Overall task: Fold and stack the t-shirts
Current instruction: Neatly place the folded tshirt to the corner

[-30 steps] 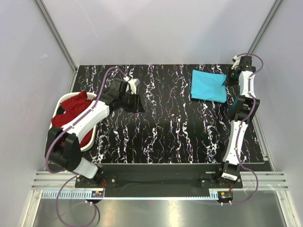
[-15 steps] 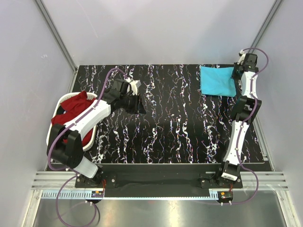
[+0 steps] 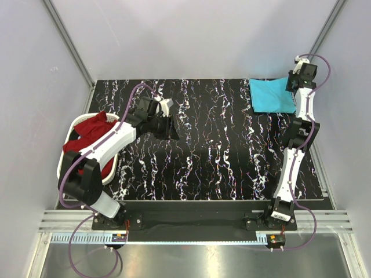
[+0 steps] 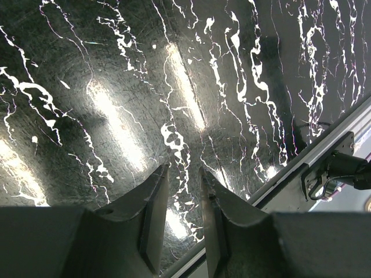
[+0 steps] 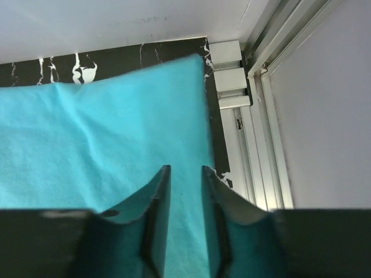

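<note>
Red t-shirt (image 3: 90, 128) heaped in white basket (image 3: 109, 172)

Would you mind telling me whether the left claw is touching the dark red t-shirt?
Apart. The top view shows the left claw over bare table, clear of the dark red t-shirt in the basket.

No readable text, labels, brands, numbers or signs on anything shown
</note>
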`<move>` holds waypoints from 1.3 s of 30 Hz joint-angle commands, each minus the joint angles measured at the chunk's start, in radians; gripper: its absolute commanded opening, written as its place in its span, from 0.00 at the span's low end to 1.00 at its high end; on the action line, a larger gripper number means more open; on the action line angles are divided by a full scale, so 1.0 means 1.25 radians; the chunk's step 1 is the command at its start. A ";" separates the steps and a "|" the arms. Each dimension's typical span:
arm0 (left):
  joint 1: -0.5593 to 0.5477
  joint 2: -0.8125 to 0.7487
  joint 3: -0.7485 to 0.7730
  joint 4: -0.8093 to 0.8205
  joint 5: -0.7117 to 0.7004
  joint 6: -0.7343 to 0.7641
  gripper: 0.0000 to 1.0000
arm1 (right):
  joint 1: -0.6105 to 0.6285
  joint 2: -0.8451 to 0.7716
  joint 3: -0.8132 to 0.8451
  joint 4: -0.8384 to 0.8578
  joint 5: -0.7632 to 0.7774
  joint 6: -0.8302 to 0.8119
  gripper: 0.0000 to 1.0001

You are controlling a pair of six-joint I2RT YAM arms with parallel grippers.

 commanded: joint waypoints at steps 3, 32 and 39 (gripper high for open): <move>0.007 -0.003 0.007 0.026 0.021 0.007 0.33 | -0.001 0.002 0.041 0.058 0.032 -0.011 0.52; 0.054 -0.412 -0.071 0.139 -0.026 0.012 0.51 | 0.288 -1.232 -1.213 -0.033 -0.226 0.592 1.00; 0.055 -0.509 -0.167 0.124 -0.067 0.037 0.99 | 0.314 -1.590 -1.438 -0.045 -0.282 0.624 1.00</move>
